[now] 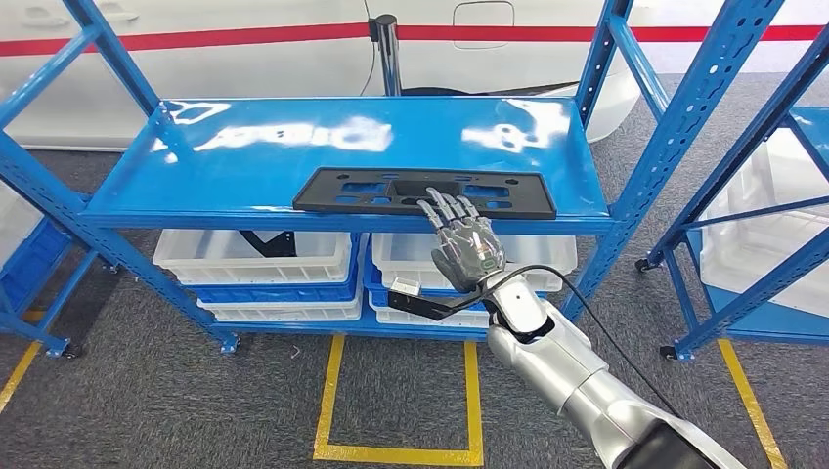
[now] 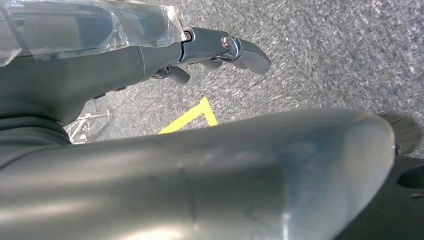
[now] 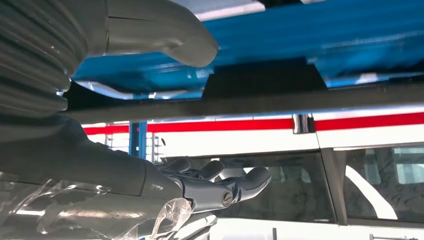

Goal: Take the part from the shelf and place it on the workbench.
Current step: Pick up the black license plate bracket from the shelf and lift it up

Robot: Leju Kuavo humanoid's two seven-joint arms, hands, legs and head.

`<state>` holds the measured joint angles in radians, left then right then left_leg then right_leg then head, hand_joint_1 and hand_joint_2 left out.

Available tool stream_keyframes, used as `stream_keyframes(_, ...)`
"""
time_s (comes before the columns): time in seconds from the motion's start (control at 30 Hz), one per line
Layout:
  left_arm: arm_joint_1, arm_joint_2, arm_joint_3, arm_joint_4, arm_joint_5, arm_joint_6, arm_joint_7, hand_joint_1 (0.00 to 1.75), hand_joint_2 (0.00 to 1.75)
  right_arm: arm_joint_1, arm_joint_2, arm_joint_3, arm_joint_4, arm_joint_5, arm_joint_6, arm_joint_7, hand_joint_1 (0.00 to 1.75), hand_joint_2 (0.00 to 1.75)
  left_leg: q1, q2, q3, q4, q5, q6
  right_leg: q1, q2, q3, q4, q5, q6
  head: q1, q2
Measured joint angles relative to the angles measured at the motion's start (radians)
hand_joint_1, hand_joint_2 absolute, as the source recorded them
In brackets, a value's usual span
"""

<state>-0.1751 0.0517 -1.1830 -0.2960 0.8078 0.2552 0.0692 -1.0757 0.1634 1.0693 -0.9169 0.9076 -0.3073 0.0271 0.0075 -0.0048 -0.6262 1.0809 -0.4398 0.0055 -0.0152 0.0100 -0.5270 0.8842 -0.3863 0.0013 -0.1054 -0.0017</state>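
The part (image 1: 391, 186) is a flat black plastic panel with cut-outs, lying along the front edge of the blue shelf (image 1: 244, 156). My right hand (image 1: 464, 244) reaches up to it, fingers spread, fingertips (image 1: 450, 205) over the panel's front edge. In the right wrist view the panel's dark edge (image 3: 260, 100) runs between the thumb (image 3: 165, 30) and the fingers (image 3: 220, 185), with a gap on both sides; the hand holds nothing. My left hand (image 2: 100, 75) hangs over the grey carpet, fingers (image 2: 235, 47) loosely extended and empty.
White bins (image 1: 254, 259) sit on the lower shelf level. A second blue rack (image 1: 772, 195) stands at the right. Yellow tape (image 1: 401, 449) marks a square on the floor. A white vehicle stands behind the shelf, with a red barrier belt in front of it.
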Motion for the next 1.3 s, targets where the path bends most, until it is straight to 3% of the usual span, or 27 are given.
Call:
stream_keyframes(0.07, -0.001, 0.000, 0.000, 0.000, 0.000, 0.000, 0.000, 0.00, 0.00, -0.003, 0.000, 0.000, 0.000, -0.003, 0.000, 0.000, 0.00, 1.75, -0.004, 0.000, 0.062, -0.154, 0.073, 0.010, 0.003, 0.003, 0.013, 0.001, -0.011, 0.008, 0.000, 0.000)
stream_keyframes(0.1, -0.001, 0.000, 0.000, 0.000, 0.000, 0.000, 0.000, 0.00, 0.00, -0.004, 0.000, 0.000, 0.000, -0.004, 0.000, 0.000, 0.00, 1.75, -0.006, 0.000, 0.079, -0.195, 0.088, 0.014, 0.005, 0.004, 0.016, 0.001, -0.016, 0.012, 0.000, 0.000)
stream_keyframes(0.23, -0.001, 0.000, 0.000, 0.000, -0.001, -0.001, 0.000, 0.00, 0.00, -0.005, 0.001, 0.000, 0.000, -0.005, 0.001, -0.002, 0.00, 1.75, -0.007, -0.001, 0.092, -0.212, 0.090, 0.034, 0.004, 0.004, 0.014, 0.016, -0.037, 0.032, 0.000, 0.000)
stream_keyframes(0.3, -0.002, 0.000, 0.000, 0.000, -0.001, -0.002, 0.000, 0.00, 0.00, -0.005, 0.001, 0.000, -0.001, -0.005, 0.002, -0.001, 0.00, 1.75, -0.003, -0.001, 0.099, -0.214, 0.088, 0.045, 0.001, 0.001, -0.031, 0.111, -0.086, 0.042, 0.000, 0.000)
stream_keyframes(0.37, -0.002, 0.001, 0.000, 0.000, -0.001, -0.002, 0.000, 0.00, 0.00, -0.001, -0.001, 0.000, -0.001, -0.005, 0.010, -0.002, 0.00, 1.75, -0.003, -0.001, 0.104, -0.214, 0.081, 0.052, 0.001, 0.000, -0.120, 0.273, -0.147, 0.050, 0.000, 0.000)
stream_keyframes(0.4, -0.002, 0.001, 0.000, 0.000, -0.001, -0.002, 0.000, 0.00, 0.00, 0.003, -0.001, 0.000, -0.001, -0.004, 0.016, -0.003, 0.00, 1.75, -0.003, -0.002, 0.107, -0.214, 0.078, 0.053, 0.000, 0.000, -0.158, 0.330, -0.158, 0.051, 0.000, 0.000)
stream_keyframes(0.43, -0.001, 0.001, 0.000, 0.000, -0.001, -0.002, 0.000, 0.00, 0.00, 0.007, -0.001, 0.001, -0.001, -0.004, 0.023, -0.004, 0.00, 1.75, -0.003, -0.002, 0.112, -0.214, 0.073, 0.052, 0.000, 0.000, -0.178, 0.350, -0.149, 0.051, 0.000, 0.000)
stream_keyframes(0.47, 0.001, 0.001, 0.000, 0.000, -0.001, -0.002, 0.000, 0.00, 0.00, 0.009, -0.001, 0.001, -0.001, -0.003, 0.032, -0.006, 0.00, 1.75, -0.003, -0.003, 0.119, -0.214, 0.068, 0.050, 0.000, -0.001, -0.173, 0.319, -0.116, 0.050, 0.000, 0.000)
stream_keyframes(0.53, 0.002, 0.001, 0.000, 0.000, -0.001, -0.003, 0.000, 0.00, 0.00, 0.009, 0.000, 0.004, -0.001, -0.002, 0.051, -0.011, 0.00, 1.75, -0.002, -0.005, 0.137, -0.214, 0.055, 0.044, 0.001, -0.002, -0.115, 0.170, -0.023, 0.044, 0.000, 0.000)
stream_keyframes(0.57, 0.001, 0.001, 0.000, 0.000, -0.001, -0.002, 0.000, 0.00, 0.00, 0.008, 0.002, 0.005, -0.001, -0.002, 0.059, -0.013, 0.00, 1.75, -0.004, -0.005, 0.144, -0.213, 0.047, 0.039, 0.002, -0.002, -0.080, 0.090, 0.012, 0.039, 0.000, 0.000)
stream_keyframes(0.6, -0.001, 0.001, 0.000, 0.000, -0.001, -0.002, 0.000, 0.00, 0.00, 0.008, 0.004, 0.006, -0.002, -0.003, 0.065, -0.014, 0.00, 1.75, -0.006, -0.005, 0.149, -0.215, 0.041, 0.034, 0.003, -0.002, -0.058, 0.040, 0.029, 0.035, 0.000, 0.000)
stream_keyframes(0.7, -0.002, 0.001, 0.001, 0.000, 0.000, -0.001, -0.001, 0.00, 0.00, 0.007, 0.009, 0.008, -0.002, -0.006, 0.073, -0.015, 0.00, 1.75, -0.008, -0.005, 0.155, -0.221, 0.029, 0.017, 0.005, -0.001, -0.041, 0.006, 0.026, 0.018, 0.000, 0.000)
stream_keyframes(0.77, -0.002, 0.001, 0.001, 0.000, 0.000, -0.001, -0.002, 0.00, 0.00, 0.003, 0.013, 0.008, -0.002, -0.008, 0.074, -0.016, 0.00, 1.75, -0.006, -0.002, 0.145, -0.192, 0.010, 0.007, 0.002, -0.001, -0.034, 0.002, 0.022, 0.006, 0.000, 0.000)
stream_keyframes(0.8, -0.003, 0.001, 0.001, 0.000, 0.000, -0.001, -0.002, 0.00, 0.00, 0.001, 0.016, 0.008, -0.002, -0.008, 0.074, -0.017, 0.00, 1.75, -0.004, -0.001, 0.120, -0.144, -0.013, 0.002, 0.001, -0.001, -0.030, 0.000, 0.020, 0.001, 0.000, 0.000)
stream_keyframes(0.87, -0.004, 0.001, 0.001, 0.000, 0.000, -0.001, -0.002, 0.00, 0.00, -0.001, 0.019, 0.009, -0.002, -0.009, 0.074, -0.018, 0.00, 1.75, 0.000, -0.001, 0.032, 0.013, -0.070, -0.005, 0.002, -0.002, -0.025, 0.000, 0.013, -0.005, 0.000, 0.000)
stream_keyframes(0.9, -0.002, 0.001, 0.001, 0.000, 0.000, -0.001, -0.002, 0.00, 0.00, 0.001, 0.020, 0.011, -0.002, -0.010, 0.074, -0.018, 0.00, 1.75, 0.000, -0.001, -0.013, 0.083, -0.086, -0.007, 0.004, -0.002, -0.022, 0.001, 0.009, -0.006, 0.000, 0.000)
stream_keyframes(0.93, 0.000, 0.001, 0.002, 0.000, 0.000, -0.001, -0.002, 0.00, 0.00, 0.003, 0.021, 0.013, -0.002, -0.012, 0.074, -0.018, 0.00, 1.75, 0.000, -0.001, -0.042, 0.117, -0.082, -0.007, 0.004, -0.001, -0.017, 0.001, 0.004, -0.006, 0.000, 0.000)
stream_keyframes(0.97, 0.003, 0.001, 0.002, 0.000, 0.000, -0.001, -0.002, 0.00, 0.00, 0.006, 0.021, 0.016, -0.002, -0.013, 0.074, -0.018, 0.00, 1.75, 0.000, -0.001, -0.048, 0.106, -0.058, -0.006, 0.005, -0.001, -0.010, 0.001, -0.001, -0.006, 0.000, 0.000)
stream_keyframes(1.0, 0.005, 0.001, 0.002, 0.000, 0.000, -0.001, -0.002, 0.00, 0.00, 0.008, 0.021, 0.018, -0.002, -0.013, 0.074, -0.019, 0.00, 1.75, 0.000, -0.001, -0.034, 0.055, -0.017, -0.004, 0.005, 0.000, -0.002, 0.001, -0.007, -0.005, 0.000, 0.000)
stream_keyframes(1.07, 0.005, 0.001, 0.002, 0.000, -0.001, -0.001, -0.002, 0.00, 0.00, 0.007, 0.021, 0.020, -0.002, -0.014, 0.072, -0.021, 0.00, 1.75, -0.004, -0.001, 0.025, -0.102, 0.068, 0.007, 0.006, 0.001, 0.014, 0.001, -0.020, 0.001, 0.000, 0.000)
stream_keyframes(1.1, 0.004, 0.001, 0.002, 0.000, -0.001, -0.001, -0.002, 0.00, 0.00, 0.006, 0.022, 0.020, -0.002, -0.014, 0.071, -0.021, 0.00, 1.75, -0.006, 0.000, 0.049, -0.161, 0.093, 0.012, 0.008, 0.002, 0.020, 0.001, -0.026, 0.006, 0.000, 0.000)
stream_keyframes(1.13, 0.003, 0.001, 0.002, 0.000, -0.001, -0.001, -0.002, 0.00, 0.00, 0.005, 0.023, 0.021, -0.002, -0.015, 0.070, -0.021, 0.00, 1.75, -0.009, -0.001, 0.064, -0.196, 0.103, 0.017, 0.009, 0.003, 0.024, 0.001, -0.032, 0.011, 0.000, 0.000)
stream_keyframes(1.23, 0.002, 0.000, 0.002, 0.000, -0.001, -0.002, -0.003, 0.00, 0.00, 0.005, 0.025, 0.024, -0.002, -0.016, 0.068, -0.023, 0.00, 1.75, -0.009, -0.002, 0.075, -0.210, 0.098, 0.031, 0.008, 0.004, 0.030, 0.003, -0.047, 0.026, 0.000, 0.000)
stream_keyframes(1.3, 0.002, 0.000, 0.002, 0.000, -0.002, -0.002, -0.003, 0.00, 0.00, 0.005, 0.026, 0.025, -0.002, -0.016, 0.069, -0.027, 0.00, 1.75, -0.005, -0.003, 0.083, -0.212, 0.095, 0.041, 0.006, 0.001, 0.001, 0.068, -0.083, 0.037, 0.000, 0.000)
